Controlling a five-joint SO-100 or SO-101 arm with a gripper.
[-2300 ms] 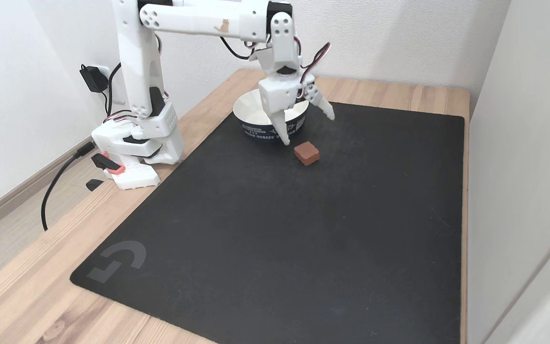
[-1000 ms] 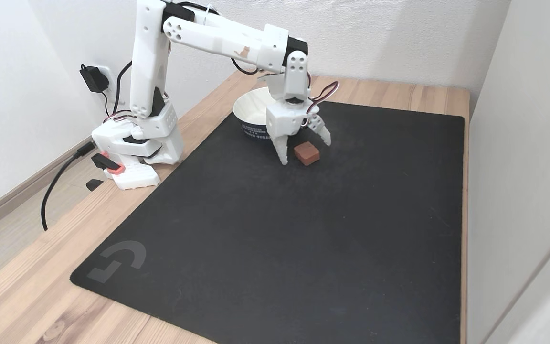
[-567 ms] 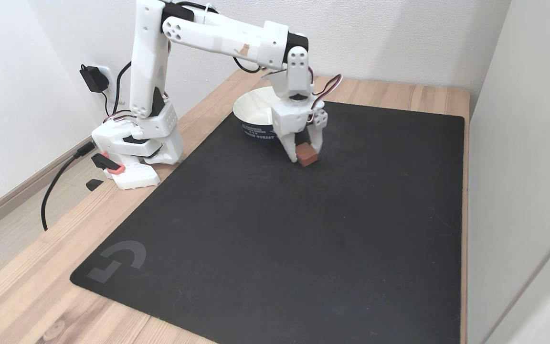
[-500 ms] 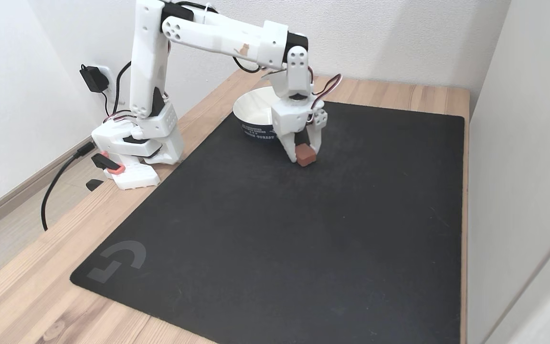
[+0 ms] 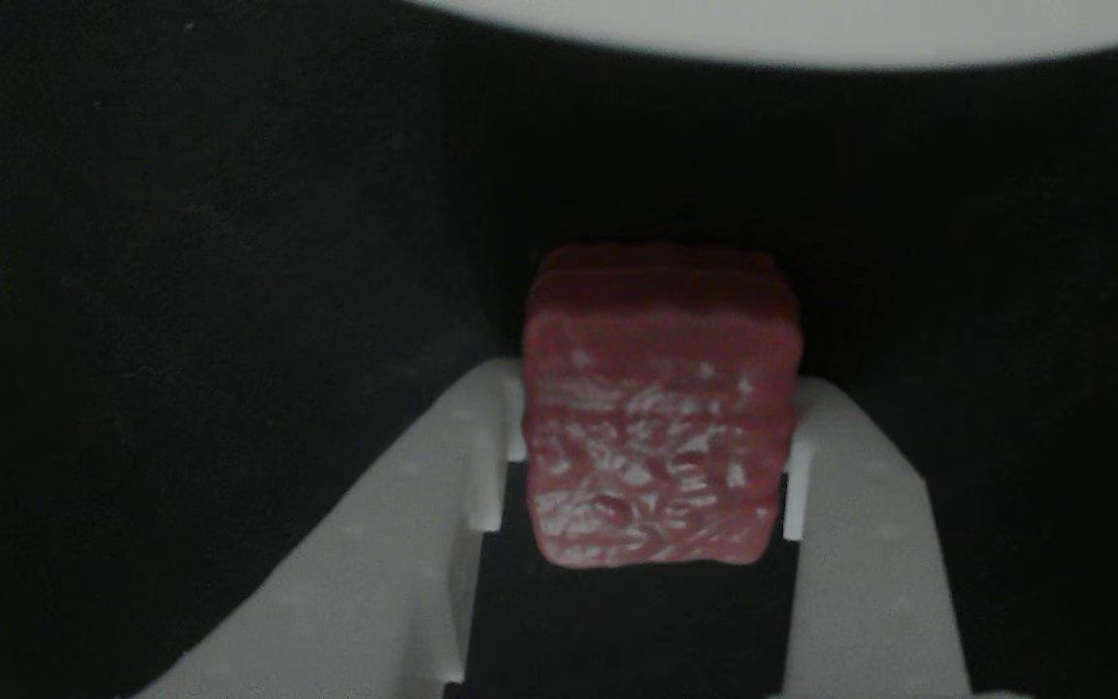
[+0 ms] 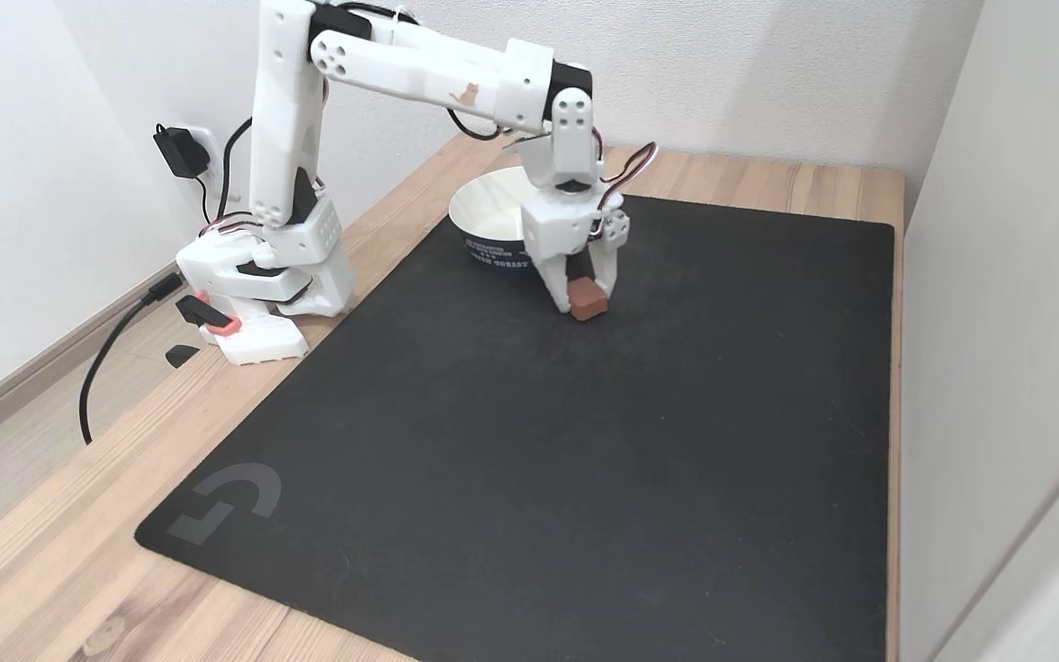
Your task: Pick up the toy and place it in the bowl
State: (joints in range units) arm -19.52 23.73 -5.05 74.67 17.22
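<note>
Between my fingers: the toy [image 5: 661, 408], a small dull-red block, pinched from both sides; its face with the whitish marbling looks toward the close camera.
My gripper [image 6: 585, 299]: narrowed to the width of the toy and clamped on it, one white finger [image 5: 404, 544] pressing its left side and the other [image 5: 870, 524] its right in the close view.
Gripper pose: pointing down at the mat, fingertips level with the toy, seen in the fixed view.
Toy's place: at the far part of the black mat [image 6: 529, 441], just in front of the bowl; in the fixed view [image 6: 587, 298] I cannot tell whether its underside touches the mat or hangs just clear of it.
Bowl [image 6: 493, 225]: white inside, dark outside with pale lettering, standing at the far edge of the mat, partly hidden behind my wrist; in the close view its pale rim [image 5: 792, 29] curves along the top edge, apart from the toy.
Worktop [image 6: 768, 179]: light wood, carrying the mat and my white base [image 6: 258, 285] at the left of the fixed view.
</note>
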